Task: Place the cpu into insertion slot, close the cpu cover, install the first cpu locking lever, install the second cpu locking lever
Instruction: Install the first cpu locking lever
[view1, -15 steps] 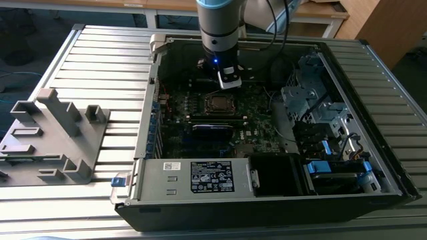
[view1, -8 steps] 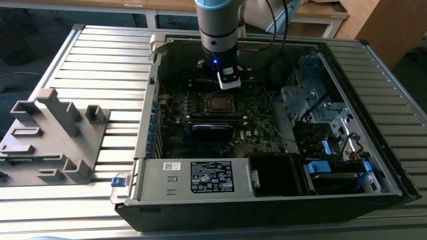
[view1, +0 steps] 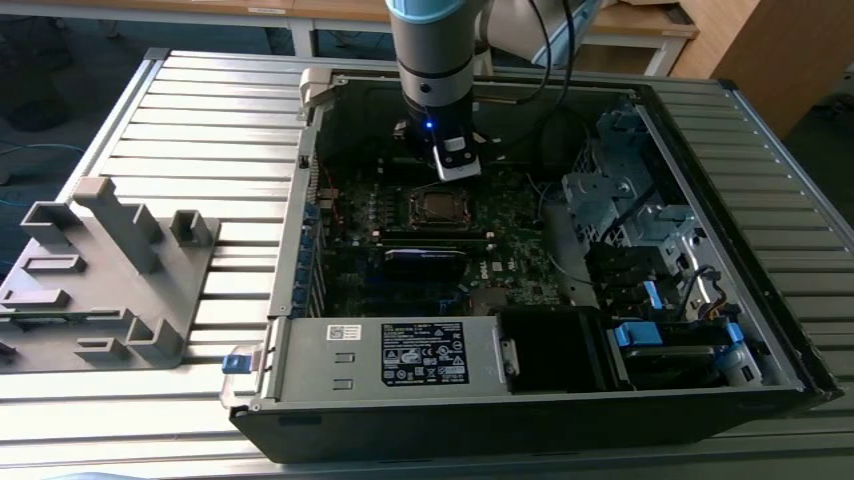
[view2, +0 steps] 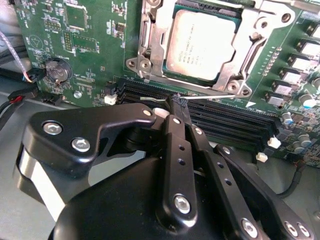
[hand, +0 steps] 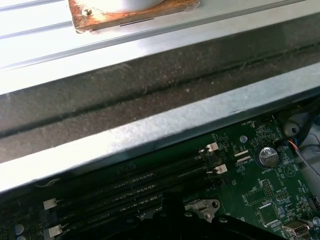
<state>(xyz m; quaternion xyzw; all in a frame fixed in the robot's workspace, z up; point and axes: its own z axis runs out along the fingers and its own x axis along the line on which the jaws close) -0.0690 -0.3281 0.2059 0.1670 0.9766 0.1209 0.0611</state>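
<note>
Cpu (view2: 200, 45) sits flat in its slot on the green board (view2: 90, 50), and you can see the silvery cpu cover (view2: 252, 45) lying closed around it. Your gripper (view2: 175, 107) is just beside the socket, over the dark memory slots (view2: 225, 117). Its two fingers look pressed together, and a thin metal lever (view2: 200, 97) lies at their tips, running along the socket's near edge. In the exterior view the gripper (view1: 458, 170) hangs just beyond the cpu (view1: 438, 207), inside the open computer case (view1: 747, 300).
</note>
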